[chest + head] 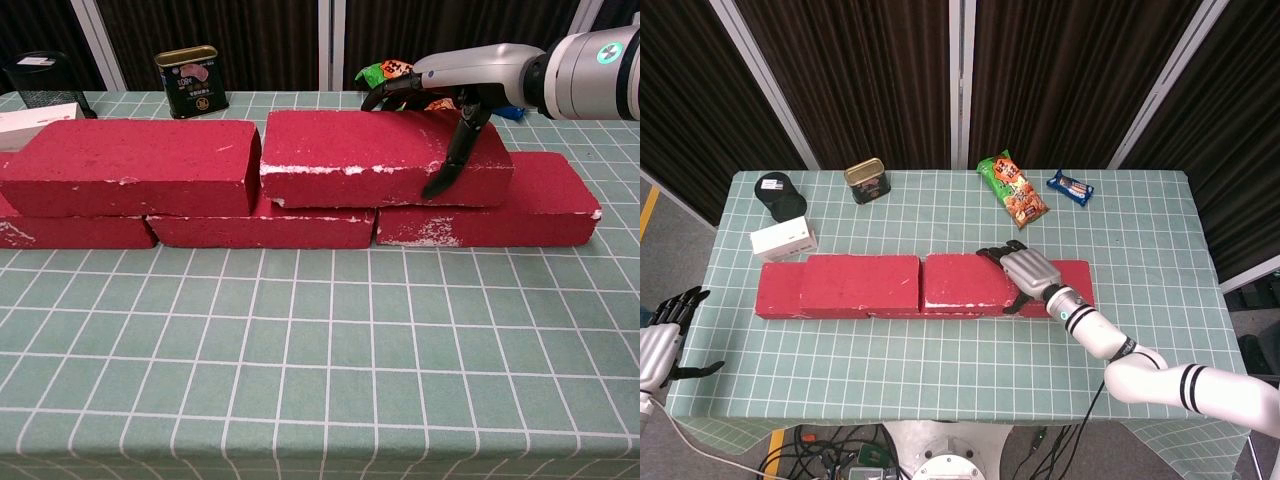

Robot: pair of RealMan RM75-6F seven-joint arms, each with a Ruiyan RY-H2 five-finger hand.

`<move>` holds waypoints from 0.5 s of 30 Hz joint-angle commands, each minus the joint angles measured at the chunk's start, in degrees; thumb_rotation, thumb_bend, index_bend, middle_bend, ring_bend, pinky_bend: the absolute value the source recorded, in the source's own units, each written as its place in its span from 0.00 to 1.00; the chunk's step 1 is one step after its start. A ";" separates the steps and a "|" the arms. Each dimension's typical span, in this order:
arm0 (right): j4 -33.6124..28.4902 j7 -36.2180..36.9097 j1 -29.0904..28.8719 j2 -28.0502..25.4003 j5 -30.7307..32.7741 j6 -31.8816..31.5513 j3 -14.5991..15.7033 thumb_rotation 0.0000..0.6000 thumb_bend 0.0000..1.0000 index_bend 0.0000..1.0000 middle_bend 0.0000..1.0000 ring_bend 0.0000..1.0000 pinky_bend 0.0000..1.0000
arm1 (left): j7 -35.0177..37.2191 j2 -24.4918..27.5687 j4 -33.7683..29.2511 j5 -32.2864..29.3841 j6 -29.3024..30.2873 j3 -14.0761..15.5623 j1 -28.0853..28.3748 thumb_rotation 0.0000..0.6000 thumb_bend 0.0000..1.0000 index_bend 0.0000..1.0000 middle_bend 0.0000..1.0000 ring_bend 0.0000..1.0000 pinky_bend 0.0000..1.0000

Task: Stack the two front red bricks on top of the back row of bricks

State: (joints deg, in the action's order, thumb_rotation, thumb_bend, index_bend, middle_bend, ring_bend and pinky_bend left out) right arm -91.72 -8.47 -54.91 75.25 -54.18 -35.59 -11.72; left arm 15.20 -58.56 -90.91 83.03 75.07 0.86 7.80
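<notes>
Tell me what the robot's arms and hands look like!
The right hand has a silver-grey back and thin black fingers. Its arm is white with black rings. The left hand looks the same, with a thin pale cable trailing from it.

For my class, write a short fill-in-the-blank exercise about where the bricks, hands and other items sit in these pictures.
1. The right hand grips the ____ of the two upper bricks.
2. The green snack bag lies between the can and the ____ packet.
3. The left hand is beside the table's ____ edge, holding nothing.
4. The bottom row holds ____ bricks.

Missing words: right; blue; left; three
</notes>
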 commanded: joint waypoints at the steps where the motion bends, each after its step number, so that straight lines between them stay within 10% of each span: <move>1: 0.14 0.13 -0.27 0.17 0.23 -0.04 0.23 1.00 0.03 0.14 0.26 0.17 0.07 | 0.12 -0.06 0.14 0.08 -0.06 0.00 -0.02 1.00 0.00 0.06 0.00 0.00 0.00; 15: 1.10 0.37 -1.62 1.42 1.09 -0.67 1.13 1.00 0.04 0.14 0.25 0.17 0.06 | 0.40 -0.19 0.61 0.01 -0.41 0.01 -0.22 1.00 0.00 0.06 0.00 0.00 0.00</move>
State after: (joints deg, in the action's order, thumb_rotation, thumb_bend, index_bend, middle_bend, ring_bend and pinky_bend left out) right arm -90.64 -8.07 -56.52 76.66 -53.09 -36.24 -10.61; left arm 15.58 -58.75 -90.32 83.05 74.67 0.86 7.59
